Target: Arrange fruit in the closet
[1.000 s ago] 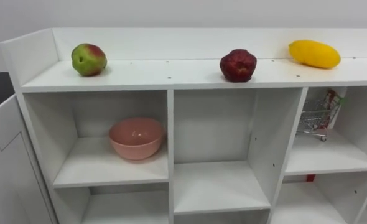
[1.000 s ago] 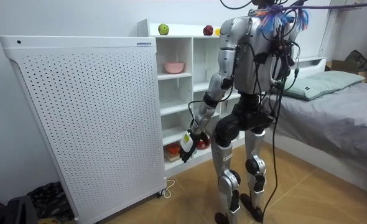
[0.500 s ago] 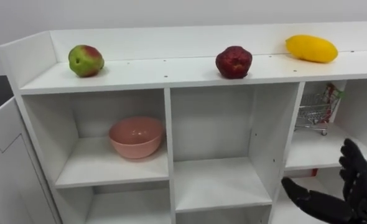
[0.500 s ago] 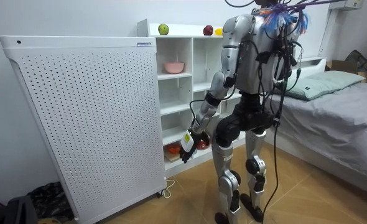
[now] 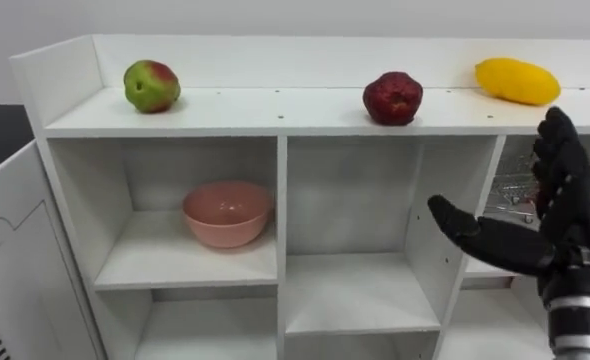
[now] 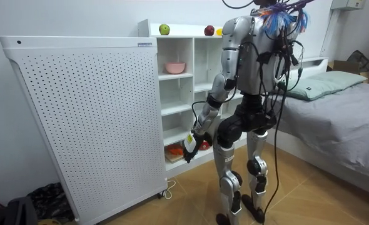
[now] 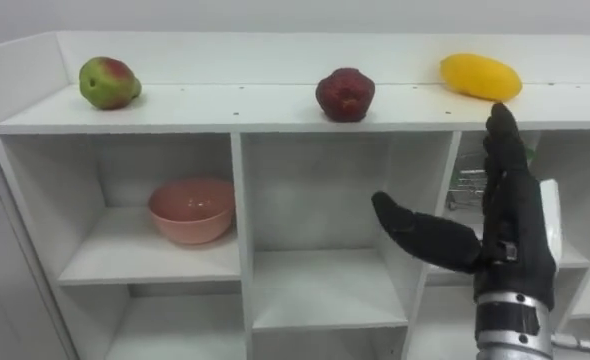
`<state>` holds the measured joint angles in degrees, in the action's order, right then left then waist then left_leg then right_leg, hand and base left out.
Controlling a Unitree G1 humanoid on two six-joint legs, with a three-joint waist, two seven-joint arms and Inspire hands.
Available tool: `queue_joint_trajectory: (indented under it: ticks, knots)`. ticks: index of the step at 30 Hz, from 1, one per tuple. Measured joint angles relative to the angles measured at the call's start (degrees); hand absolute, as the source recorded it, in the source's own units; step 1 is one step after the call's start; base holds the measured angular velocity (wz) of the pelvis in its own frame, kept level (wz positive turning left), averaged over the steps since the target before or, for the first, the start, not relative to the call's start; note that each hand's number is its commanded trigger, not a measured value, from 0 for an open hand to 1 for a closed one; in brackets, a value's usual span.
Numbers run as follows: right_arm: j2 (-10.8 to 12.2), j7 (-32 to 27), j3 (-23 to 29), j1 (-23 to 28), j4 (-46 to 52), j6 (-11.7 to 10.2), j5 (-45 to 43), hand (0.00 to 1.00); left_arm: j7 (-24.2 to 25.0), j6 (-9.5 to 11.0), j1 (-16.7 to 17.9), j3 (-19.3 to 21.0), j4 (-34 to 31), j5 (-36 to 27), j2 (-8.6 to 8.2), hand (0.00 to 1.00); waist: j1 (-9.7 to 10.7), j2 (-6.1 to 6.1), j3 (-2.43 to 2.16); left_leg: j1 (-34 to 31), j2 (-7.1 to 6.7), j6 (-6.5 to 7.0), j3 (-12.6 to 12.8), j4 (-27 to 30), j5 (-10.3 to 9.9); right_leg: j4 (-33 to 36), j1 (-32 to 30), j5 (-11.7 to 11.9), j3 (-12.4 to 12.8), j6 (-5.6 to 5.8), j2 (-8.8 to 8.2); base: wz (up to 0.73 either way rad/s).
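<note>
Three fruits lie on top of the white shelf unit (image 5: 275, 112): a green-and-red apple (image 5: 152, 85) at the left, a dark red fruit (image 5: 393, 98) in the middle and a yellow mango (image 5: 517, 80) at the right. My right hand (image 5: 573, 228) is raised and open in front of the right compartments, below the mango, thumb pointing left, holding nothing. My left hand (image 6: 189, 145) hangs low beside my thigh, near the lower shelves. I stand facing the shelf unit (image 6: 179, 94).
A pink bowl (image 5: 227, 213) sits in the upper left compartment. A small wire shopping cart (image 7: 465, 187) stands in the right compartment, partly behind my hand. A white perforated panel (image 6: 84, 119) stands at the room view's left, a bed (image 6: 341, 119) at its right.
My right hand has risen from the lower right to shelf height in front of the right compartments. The head camera has shifted slightly. The fruits have not moved.
</note>
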<state>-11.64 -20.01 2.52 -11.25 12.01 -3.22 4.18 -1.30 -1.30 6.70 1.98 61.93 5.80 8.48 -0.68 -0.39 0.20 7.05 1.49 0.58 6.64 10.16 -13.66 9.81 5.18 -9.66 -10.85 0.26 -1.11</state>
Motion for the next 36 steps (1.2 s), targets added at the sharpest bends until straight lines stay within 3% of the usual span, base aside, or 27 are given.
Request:
queue_joint_trajectory:
  ticks: [10, 17, 28, 36]
  knots:
    - [-1.96, -0.56, 0.01, -8.25, -2.38, 0.08, 1.31, 0.00, 0.39, -0.34, -1.11, 0.09, 0.12, 0.02, 0.07, 0.00, -0.10, -0.26, -0.01, -0.68, -0.10, 0.02, -0.68, 0.20, 0.02, -0.10, -0.30, 0.00, -0.48, 0.01, -0.13, 0.02]
    - [-3.14, -0.24, 0.13, -10.22, -3.26, 0.69, 1.39, 0.00, 2.00, -1.27, -2.56, 0.06, -0.07, 0.01, 0.21, 0.00, -1.37, -0.96, -0.31, -0.36, -0.09, 0.01, -0.66, 0.32, 0.02, -0.05, -0.31, 0.00, -0.19, 0.00, -0.10, 0.00]
    - [-4.87, 2.73, 0.37, -18.76, -14.25, 4.81, 6.09, 0.00, 3.26, -4.22, -3.91, 0.13, -0.08, 1.19, 0.76, 0.00, -2.36, -3.28, -0.34, -0.93, -0.02, -0.02, -0.63, 0.85, 0.05, -0.01, -0.58, 0.11, -0.38, -0.16, -0.06, 0.00]
    - [-5.94, 4.19, 0.30, -20.05, -15.90, 7.09, 6.31, 0.00, 3.29, -5.69, -4.67, 0.19, -0.99, 1.27, 1.91, 0.00, -3.23, -3.36, -0.51, -2.43, -0.02, -0.02, -0.67, 1.32, 0.06, 0.03, -1.88, 0.32, -0.43, -0.20, -0.10, 0.00]
